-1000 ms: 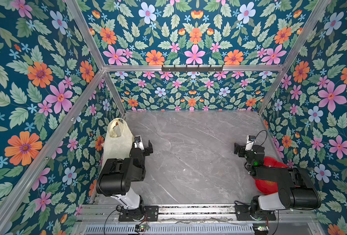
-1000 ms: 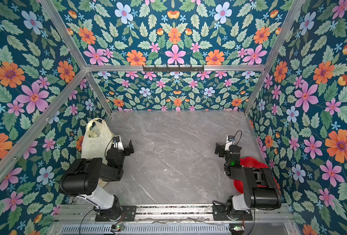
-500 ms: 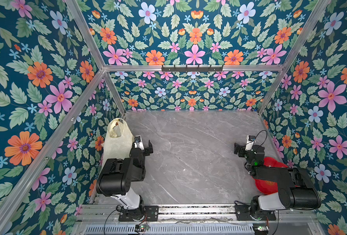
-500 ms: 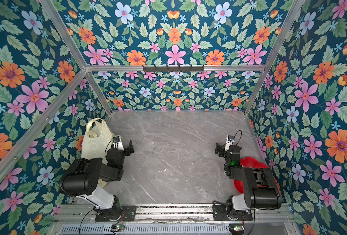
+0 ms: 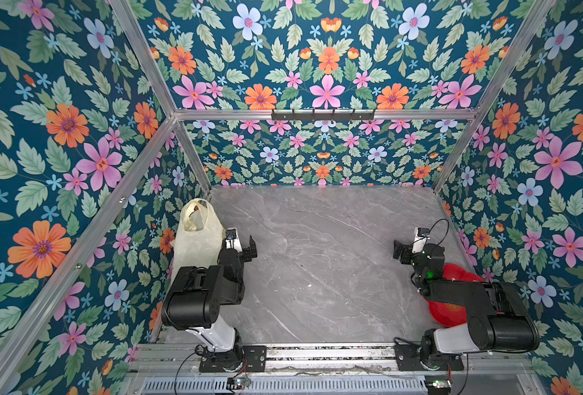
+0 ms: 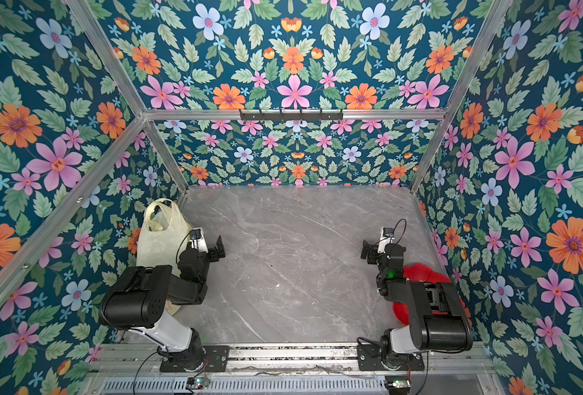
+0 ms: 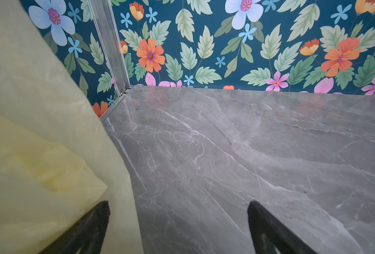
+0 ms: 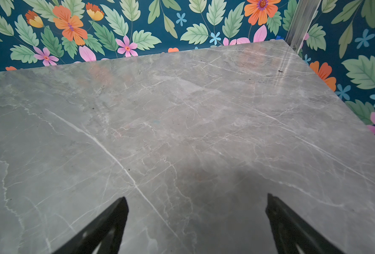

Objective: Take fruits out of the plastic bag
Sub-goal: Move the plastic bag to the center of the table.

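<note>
No movement since earlier: left jaws, right jaws wide and empty, plastic bag (image 5: 198, 246) beside left jaws.

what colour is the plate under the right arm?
Red. The plate shows best in a top view, though the right arm covers much of it.

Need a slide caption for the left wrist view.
Left wrist view: open left gripper facing the grey marble table, pale-yellow plastic bag close beside one finger.

Left arm (image 5: 194, 301) and right arm (image 5: 481, 307) fold low over the bench (image 8: 182, 110); left end effector (image 7: 179, 205) and right end effector (image 8: 196, 199) gape wide, empty.
</note>
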Robot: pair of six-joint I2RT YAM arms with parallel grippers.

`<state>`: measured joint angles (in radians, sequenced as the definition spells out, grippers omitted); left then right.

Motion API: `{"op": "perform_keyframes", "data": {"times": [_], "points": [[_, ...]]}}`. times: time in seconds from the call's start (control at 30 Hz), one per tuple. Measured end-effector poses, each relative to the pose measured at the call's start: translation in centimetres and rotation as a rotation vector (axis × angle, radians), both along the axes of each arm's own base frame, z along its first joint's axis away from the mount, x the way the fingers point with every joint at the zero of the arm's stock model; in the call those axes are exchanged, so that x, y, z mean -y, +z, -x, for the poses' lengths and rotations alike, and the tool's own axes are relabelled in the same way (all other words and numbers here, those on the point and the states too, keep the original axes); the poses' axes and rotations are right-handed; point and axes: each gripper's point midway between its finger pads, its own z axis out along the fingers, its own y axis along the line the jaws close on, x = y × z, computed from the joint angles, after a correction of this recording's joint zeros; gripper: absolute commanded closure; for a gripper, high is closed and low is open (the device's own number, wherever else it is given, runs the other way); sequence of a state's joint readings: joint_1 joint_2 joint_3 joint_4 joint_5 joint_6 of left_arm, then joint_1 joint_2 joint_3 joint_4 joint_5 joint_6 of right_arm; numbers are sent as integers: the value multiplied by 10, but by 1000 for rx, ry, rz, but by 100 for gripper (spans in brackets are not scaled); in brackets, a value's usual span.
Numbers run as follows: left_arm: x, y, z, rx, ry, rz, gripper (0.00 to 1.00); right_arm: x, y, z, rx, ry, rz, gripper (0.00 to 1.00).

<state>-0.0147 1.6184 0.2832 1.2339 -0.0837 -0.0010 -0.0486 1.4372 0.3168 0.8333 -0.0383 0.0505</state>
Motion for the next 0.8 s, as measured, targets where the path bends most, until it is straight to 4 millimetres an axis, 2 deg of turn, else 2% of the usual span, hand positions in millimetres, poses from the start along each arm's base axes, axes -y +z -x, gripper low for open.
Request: {"op": "perform_keyframes", "data": {"times": [0.2, 0.33, 0.43, 0.53, 0.63, 0.8], "points": [[1, 2, 1, 6, -4, 0, 0, -1, 0, 0, 0, 3, -1, 1], [3, 23, 7, 56, -14, -2, 0, -7, 10, 6, 24, 32, -3, 1], [7, 44, 11, 99, -25, -6, 0, -12, 47, 10, 115, 53, 5, 1], [14, 69, 15, 143, -40, -5, 0, -17, 84, 23, 206, 67, 25, 1], [16, 102, 17, 194, -30, 30, 0, -21, 126, 39, 311, 77, 28, 1], [15, 170, 15, 256, -2, 204, 0, -22, 196, 75, 463, 70, -25, 1]]}}
